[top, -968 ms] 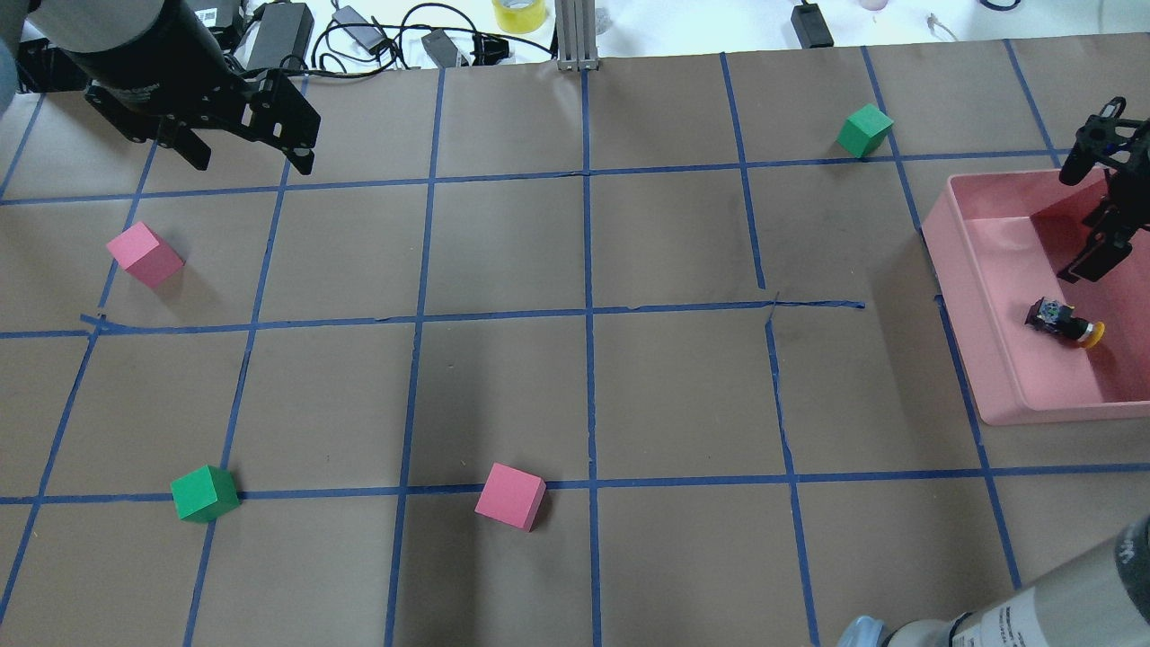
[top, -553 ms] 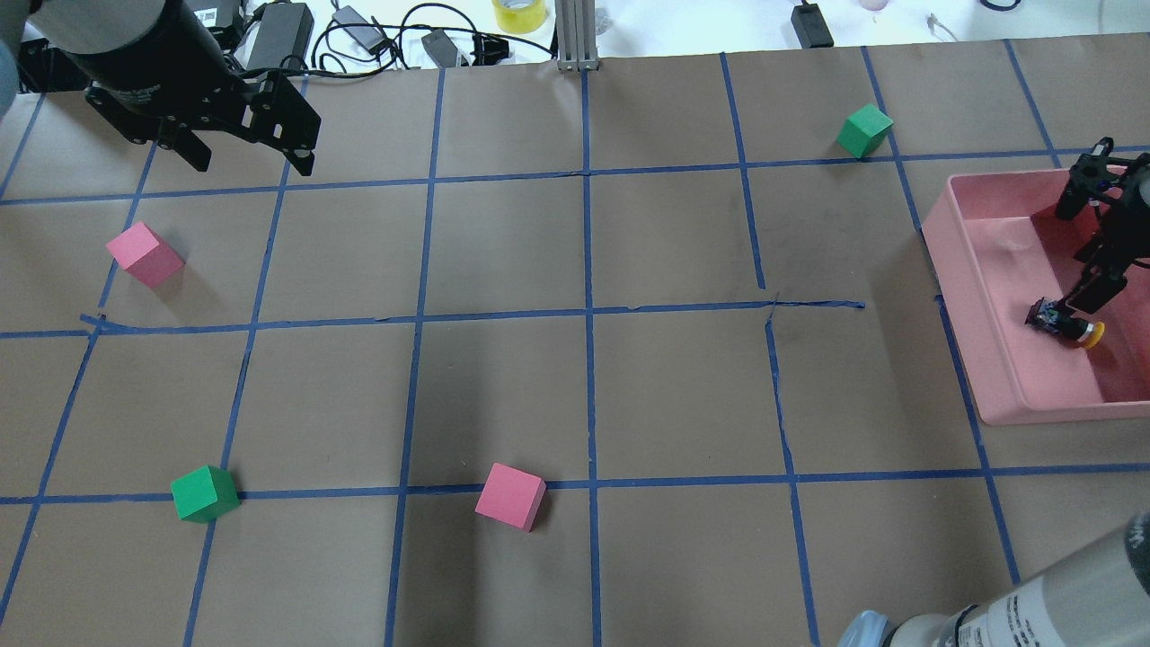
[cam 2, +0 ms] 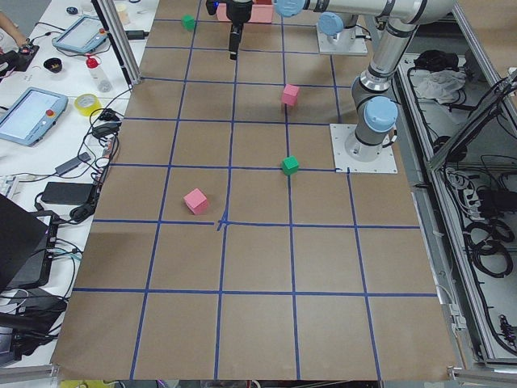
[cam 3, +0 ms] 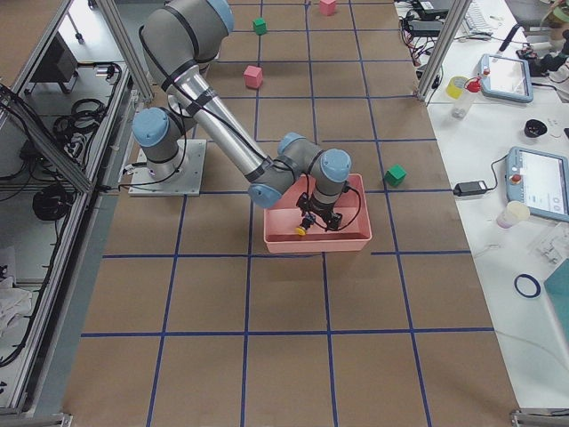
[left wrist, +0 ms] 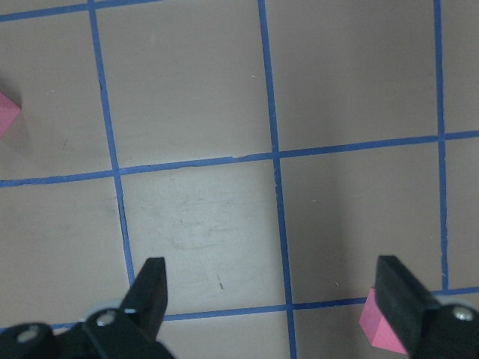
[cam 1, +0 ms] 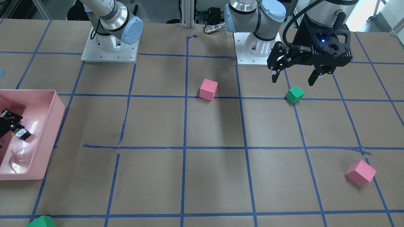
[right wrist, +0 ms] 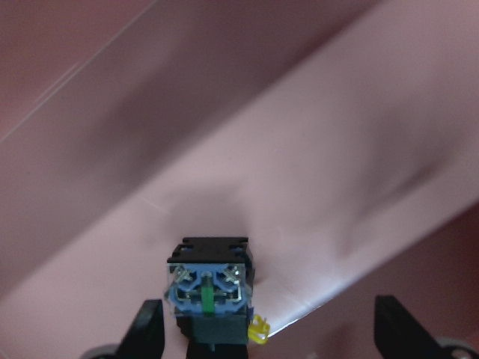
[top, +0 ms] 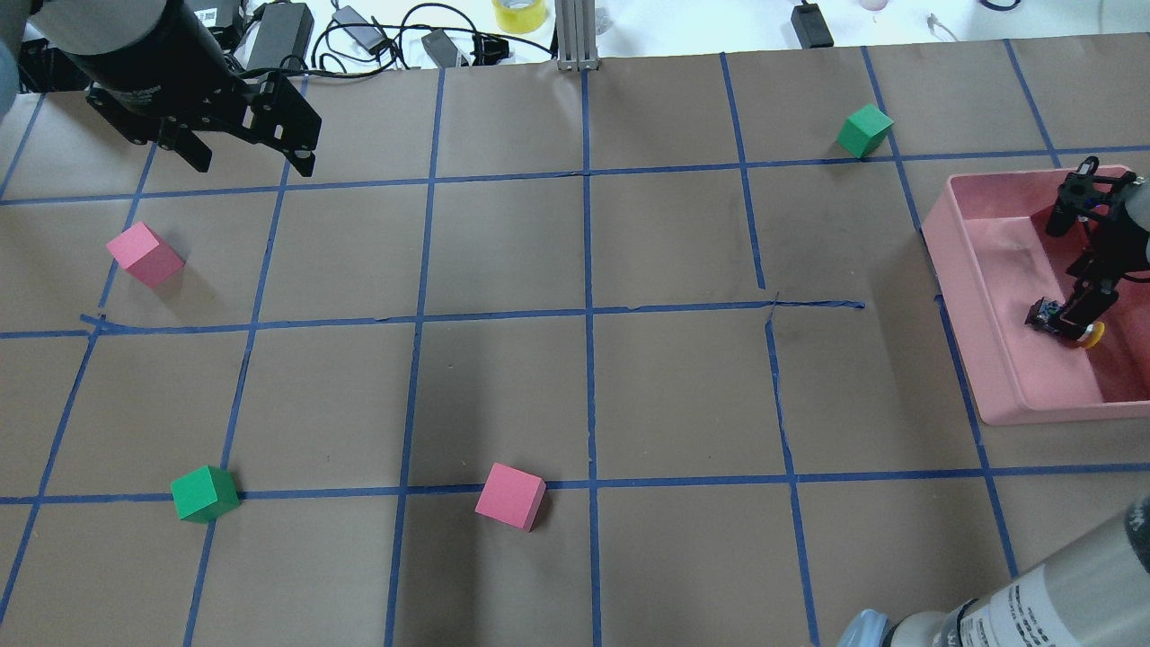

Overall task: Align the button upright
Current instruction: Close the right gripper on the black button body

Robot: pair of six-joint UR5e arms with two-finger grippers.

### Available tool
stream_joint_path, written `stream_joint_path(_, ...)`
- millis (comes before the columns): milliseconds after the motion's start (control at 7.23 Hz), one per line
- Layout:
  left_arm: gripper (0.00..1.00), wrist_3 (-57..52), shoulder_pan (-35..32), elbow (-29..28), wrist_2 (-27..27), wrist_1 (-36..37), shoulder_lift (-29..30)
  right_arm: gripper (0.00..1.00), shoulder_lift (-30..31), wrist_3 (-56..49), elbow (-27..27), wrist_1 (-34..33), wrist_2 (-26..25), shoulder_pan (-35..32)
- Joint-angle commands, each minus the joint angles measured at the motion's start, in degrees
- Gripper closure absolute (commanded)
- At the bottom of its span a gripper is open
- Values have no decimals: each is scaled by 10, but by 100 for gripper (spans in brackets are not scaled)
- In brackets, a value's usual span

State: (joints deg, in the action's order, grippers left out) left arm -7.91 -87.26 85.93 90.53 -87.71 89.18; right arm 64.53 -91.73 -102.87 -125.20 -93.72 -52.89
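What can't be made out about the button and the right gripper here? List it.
- Cap of the button: the right wrist view's bottom edge cuts it off.
- Contact: in the overhead view one of the right gripper's fingers overlaps the button; touching or apart, unclear.
- Front-facing view: the left edge cuts off the gripper in the pink tray.
- Exterior left view: button too small.

Left arm: we log the left end effector (top: 252,163) hanging raised, fingers pointing down, jaws spread wide.

Right arm: reached far out with the wrist bent downward. The right end effector (right wrist: 271,333) sits low, jaws likewise spread wide (both fingertips show in its wrist view).
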Motion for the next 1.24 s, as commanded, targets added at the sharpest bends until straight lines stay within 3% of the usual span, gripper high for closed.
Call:
stream_joint_path(0, 0, 0, 1, 1, 0, 1, 0, 2, -2, 0, -5, 0, -5, 0)
stream_joint_path(138, 0, 0, 1, 2, 0, 0, 0, 7, -3, 0, -5, 0, -8, 0)
stream_joint_path(277, 0, 0, 1, 2, 0, 0, 0, 32, -5, 0, -5, 0, -9, 0)
stream_joint_path(415, 0, 0, 1, 2, 0, 0, 0, 80, -6, 5, -4, 0, -29, 0)
stream_joint_path(553, 0, 0, 1, 2, 0, 0, 0, 100, -7, 5, -5, 0, -37, 0)
stream_joint_path(1106, 0, 0, 1, 1, 1, 1, 0, 100, 16, 22, 4, 8, -31, 1)
